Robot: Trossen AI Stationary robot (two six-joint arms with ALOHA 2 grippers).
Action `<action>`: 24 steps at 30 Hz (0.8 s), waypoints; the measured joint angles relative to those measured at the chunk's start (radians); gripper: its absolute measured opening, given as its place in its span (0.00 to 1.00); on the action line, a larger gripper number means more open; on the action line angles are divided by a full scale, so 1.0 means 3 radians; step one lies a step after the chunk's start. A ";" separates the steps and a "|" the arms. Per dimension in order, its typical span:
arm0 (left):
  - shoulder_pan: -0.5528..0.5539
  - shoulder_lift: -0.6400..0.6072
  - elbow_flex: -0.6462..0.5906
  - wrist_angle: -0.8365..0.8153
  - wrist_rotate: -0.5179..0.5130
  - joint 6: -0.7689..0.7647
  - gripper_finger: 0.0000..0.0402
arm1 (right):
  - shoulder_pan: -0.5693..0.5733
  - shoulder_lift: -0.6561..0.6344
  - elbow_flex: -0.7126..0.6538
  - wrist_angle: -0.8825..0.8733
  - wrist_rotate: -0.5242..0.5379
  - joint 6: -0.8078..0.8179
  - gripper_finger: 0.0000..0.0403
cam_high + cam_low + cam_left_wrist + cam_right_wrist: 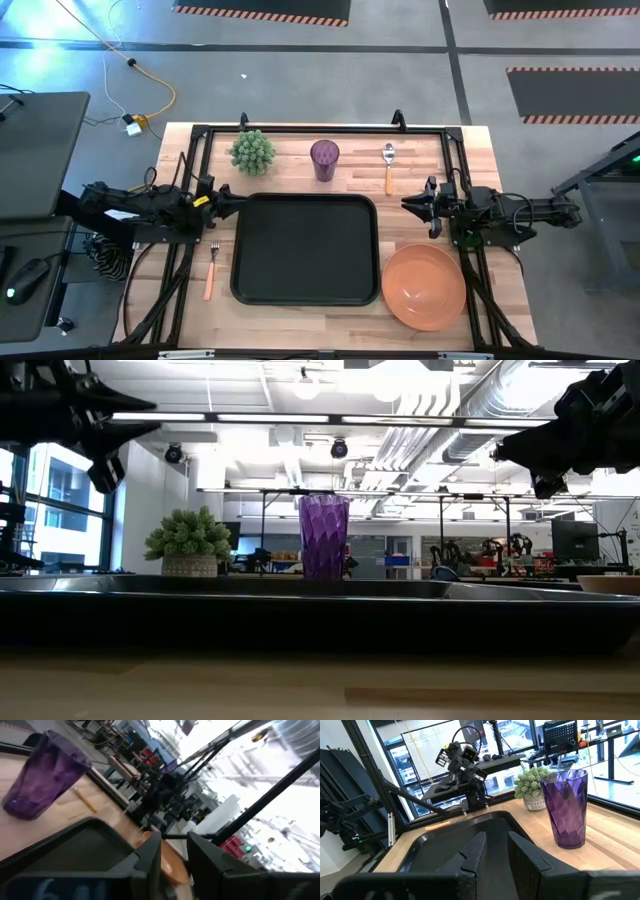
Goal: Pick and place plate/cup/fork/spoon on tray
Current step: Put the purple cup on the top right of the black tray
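Left gripper [237, 203] narrowly parted, empty, at tray [305, 248] edge, right gripper [409, 203] likewise, holding nothing.

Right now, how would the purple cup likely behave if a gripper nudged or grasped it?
The cup stands upright, taller than wide, on the bare wood table, so a high push would probably tip it. It looks like thin translucent plastic, likely light. Its faceted wall may give the fingers some purchase.
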 joint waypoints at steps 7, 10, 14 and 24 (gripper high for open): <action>0.0001 0.0145 0.0293 -0.0007 -0.0138 0.0092 0.21 | -0.0001 0.0000 0.0000 0.0001 0.0000 0.0000 0.18; 0.0001 0.0347 0.0501 -0.0016 -0.0183 0.0268 0.21 | 0.0000 0.0000 0.0001 0.0001 0.0001 0.0000 0.18; 0.0001 0.0734 0.0858 -0.0009 -0.0252 0.0603 0.21 | 0.0000 0.0000 0.0001 0.0001 0.0000 0.0000 0.18; 0.0154 0.1853 0.1755 -0.0082 -0.0404 0.1438 0.21 | 0.0001 0.0000 0.0000 0.0001 0.0000 0.0000 0.18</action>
